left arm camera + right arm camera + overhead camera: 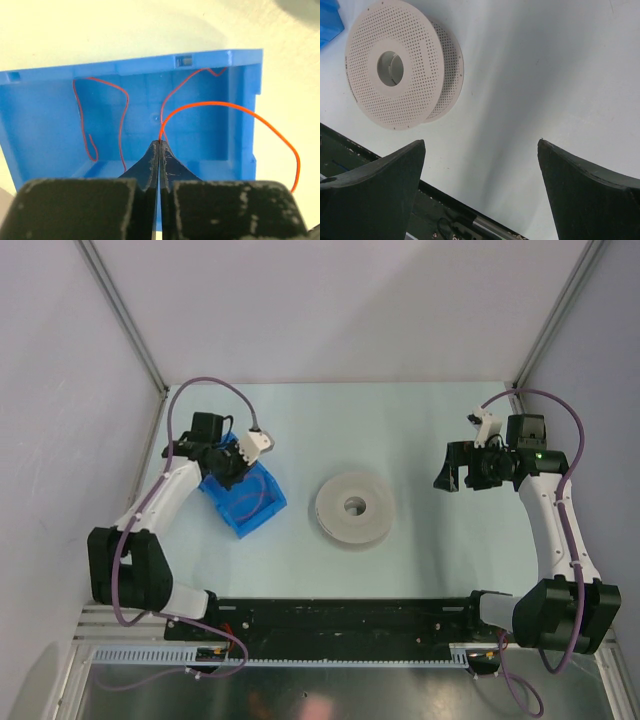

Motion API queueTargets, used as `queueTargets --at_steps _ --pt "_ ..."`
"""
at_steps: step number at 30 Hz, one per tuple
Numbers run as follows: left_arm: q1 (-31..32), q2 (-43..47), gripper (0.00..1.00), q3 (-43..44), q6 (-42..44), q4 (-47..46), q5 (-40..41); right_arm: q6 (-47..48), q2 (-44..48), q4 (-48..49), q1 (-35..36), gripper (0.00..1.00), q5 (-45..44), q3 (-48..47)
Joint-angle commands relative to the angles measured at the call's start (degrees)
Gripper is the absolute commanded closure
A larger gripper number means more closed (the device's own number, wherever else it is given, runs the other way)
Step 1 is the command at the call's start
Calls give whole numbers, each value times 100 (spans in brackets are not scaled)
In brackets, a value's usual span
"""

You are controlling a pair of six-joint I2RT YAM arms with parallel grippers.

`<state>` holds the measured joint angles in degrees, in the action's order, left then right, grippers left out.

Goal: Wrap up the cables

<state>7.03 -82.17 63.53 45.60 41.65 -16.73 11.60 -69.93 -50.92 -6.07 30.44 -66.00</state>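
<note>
A thin reddish-brown wire (220,104) lies looped in a blue bin (45,125). My left gripper (159,143) is shut on the wire at its fingertips, just above the bin; one loop arcs out over the bin's right wall. In the top view the left gripper (232,468) hangs over the bin (245,502) at the table's left. The grey-white perforated spool (354,507) lies flat at the middle of the table and shows in the right wrist view (395,70). My right gripper (481,145) is open and empty, above the table right of the spool (458,476).
A black rail (340,615) runs along the table's near edge between the arm bases. Pale walls with metal corner posts close in the back and sides.
</note>
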Motion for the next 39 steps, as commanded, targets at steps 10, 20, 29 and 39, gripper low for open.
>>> queueTargets --at_steps 10,20,29,39 --pt "1195 662 100 970 -1482 299 -1401 -366 54 683 593 1 1106 -73" --pt "2016 452 100 2215 -2513 278 -2232 -780 -824 1406 1970 1 1604 -710" --pt "2387 -324 100 4267 -3488 24 -2401 -837 -41 2776 2000 1 2106 -883" --pt "2742 -1002 100 5748 -4094 -93 -2234 -1713 667 3975 2503 1 1641 -881"
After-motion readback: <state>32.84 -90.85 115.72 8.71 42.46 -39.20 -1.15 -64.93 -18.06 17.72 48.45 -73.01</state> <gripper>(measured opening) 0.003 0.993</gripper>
